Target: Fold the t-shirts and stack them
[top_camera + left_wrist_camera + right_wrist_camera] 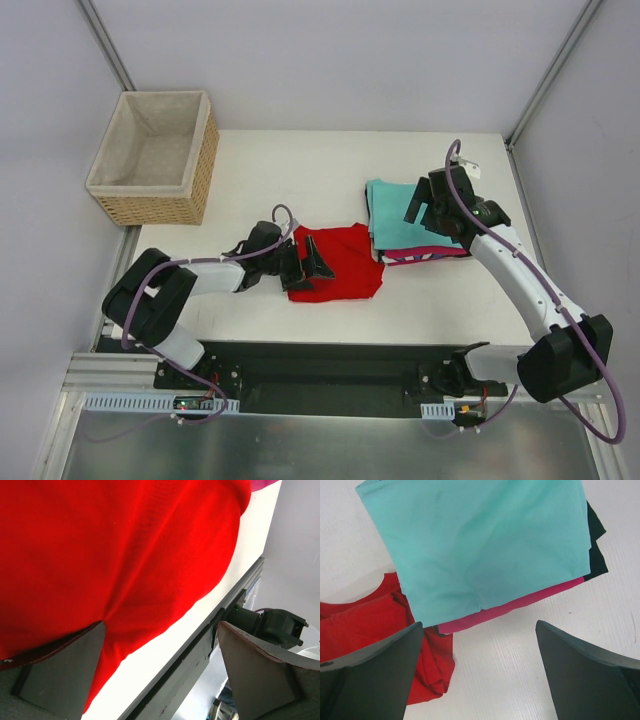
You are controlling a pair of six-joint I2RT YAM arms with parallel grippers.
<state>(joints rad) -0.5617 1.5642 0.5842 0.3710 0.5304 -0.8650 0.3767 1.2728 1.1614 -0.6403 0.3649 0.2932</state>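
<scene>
While agape, left hand (pixel 308 262) at left edge of red t-shirt (pixel 350 262)

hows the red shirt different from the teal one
The red t-shirt is rumpled with uneven edges; the teal t-shirt is a neat flat rectangle. Red lies directly on the table; teal tops the pink shirt and black shirt. Both are plain cloth.

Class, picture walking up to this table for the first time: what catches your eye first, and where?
The bright red t-shirt lies rumpled mid-table, the open left gripper at its left edge. Right of it, a teal shirt tops a folded stack under the open right gripper. A wicker basket stands by the far left corner.
</scene>
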